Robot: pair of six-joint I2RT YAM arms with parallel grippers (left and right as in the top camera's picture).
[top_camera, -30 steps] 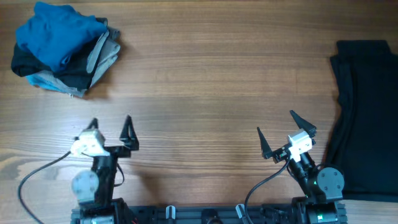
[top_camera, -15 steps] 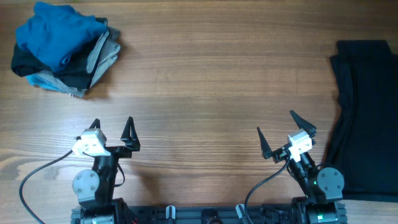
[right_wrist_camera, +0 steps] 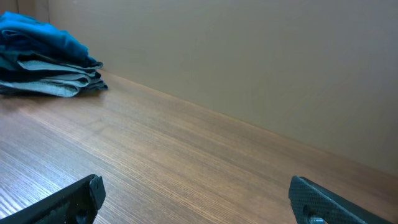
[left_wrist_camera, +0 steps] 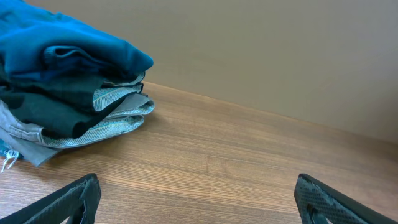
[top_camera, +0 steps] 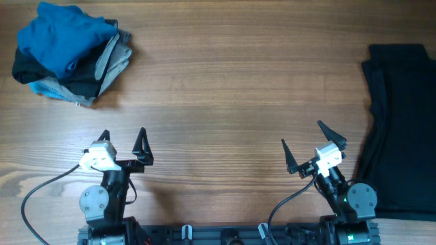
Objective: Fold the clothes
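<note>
As I scan overhead, clothes (top_camera: pixel 68 51): heaped far left; black garment (top_camera: pixel 402 129) flat at right; left gripper (top_camera: pixel 122 131), right gripper (top_camera: pixel 301 133): jaws apart, empty.
Left wrist, clothes (left_wrist_camera: pixel 68 81): soft, light, limp; I'd pinch the blue top layer's edge.
Right wrist, clothes (right_wrist_camera: pixel 43 62): well apart.

clothes pile (top_camera: pixel 67 51) — crumpled heap, royal-blue on top of black, grey, light-blue; far-left corner of table (top_camera: pixel 238 88) | black garment (top_camera: pixel 402 129) — spread flat, right edge

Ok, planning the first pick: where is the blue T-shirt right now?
Overhead view, far-left corner: the blue T-shirt tops the clothes pile, beyond the left gripper.
</note>
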